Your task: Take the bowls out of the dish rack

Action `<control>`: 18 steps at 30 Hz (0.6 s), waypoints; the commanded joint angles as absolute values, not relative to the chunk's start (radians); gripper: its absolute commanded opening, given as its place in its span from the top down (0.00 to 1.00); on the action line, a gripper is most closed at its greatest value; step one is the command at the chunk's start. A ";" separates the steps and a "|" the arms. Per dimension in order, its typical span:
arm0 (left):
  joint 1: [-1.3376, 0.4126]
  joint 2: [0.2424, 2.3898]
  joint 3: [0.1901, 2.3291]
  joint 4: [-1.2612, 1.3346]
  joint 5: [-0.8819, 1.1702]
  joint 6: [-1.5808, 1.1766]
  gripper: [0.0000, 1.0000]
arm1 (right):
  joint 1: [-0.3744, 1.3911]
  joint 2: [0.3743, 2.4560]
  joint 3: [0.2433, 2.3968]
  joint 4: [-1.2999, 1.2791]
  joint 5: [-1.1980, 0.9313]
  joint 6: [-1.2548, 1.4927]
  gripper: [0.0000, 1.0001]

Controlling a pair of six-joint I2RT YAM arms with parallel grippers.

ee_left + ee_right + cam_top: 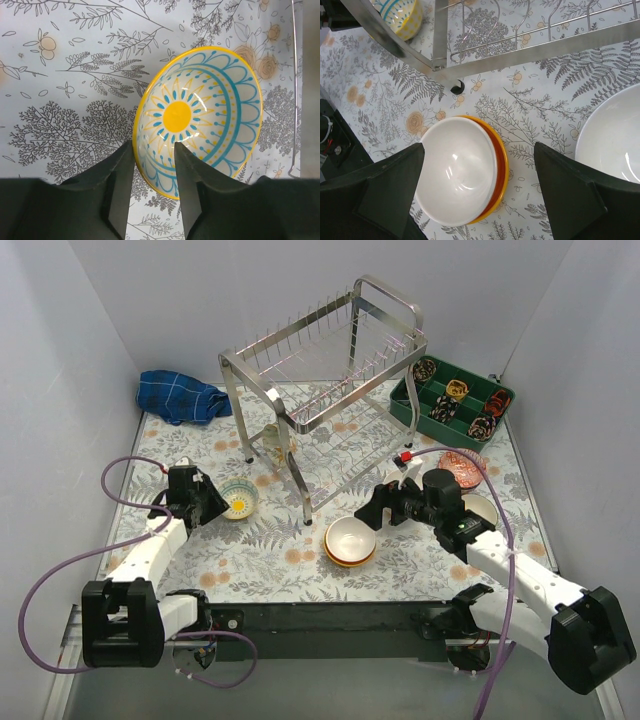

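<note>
1. Left gripper (153, 146) straddles the near rim of the blue-and-yellow bowl (200, 115), jaws slightly parted, not pinching. The bowl sits on the table (60, 75), left of the dish rack (330, 380).
2. Right gripper (479, 150) gapes wide and empty above the white bowl (455, 175), which is nested in the orange bowl (501, 170).
3. Only the top view shows the red patterned bowl (462, 465) near the green tray (450, 400).

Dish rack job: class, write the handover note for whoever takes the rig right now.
Left pincer: part open, astride the rim of the blue bowl, which is down on the table.
Right pincer: open, empty, over the white bowl nested in the orange bowl.
Done: those three, the red bowl and the second white bowl are off the rack.
To do: what looks like a pale bowl in the lower tier.
</note>
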State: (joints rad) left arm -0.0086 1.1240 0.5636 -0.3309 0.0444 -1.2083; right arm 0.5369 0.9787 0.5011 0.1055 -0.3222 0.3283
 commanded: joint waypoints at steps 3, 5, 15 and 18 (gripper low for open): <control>-0.005 1.068 0.560 -0.316 0.051 -1.195 0.52 | 0.534 1.012 0.543 0.164 -0.307 0.308 0.01; -0.005 1.046 0.558 -0.316 0.046 -1.193 0.44 | 0.534 1.014 0.551 0.164 -0.293 0.304 0.02; -0.005 0.979 0.555 -0.290 0.090 -1.183 0.06 | 0.534 1.006 0.560 0.164 -0.276 0.302 0.02; -0.005 0.965 0.551 -0.270 0.150 -1.189 0.02 | 0.534 0.997 0.561 0.164 -0.273 0.305 0.01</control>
State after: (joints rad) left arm -0.0086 1.0046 0.5617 -0.3092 0.0746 -1.1957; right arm 0.5369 1.0161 0.5163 0.1158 -0.2871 0.3138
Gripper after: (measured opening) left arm 0.975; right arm 0.984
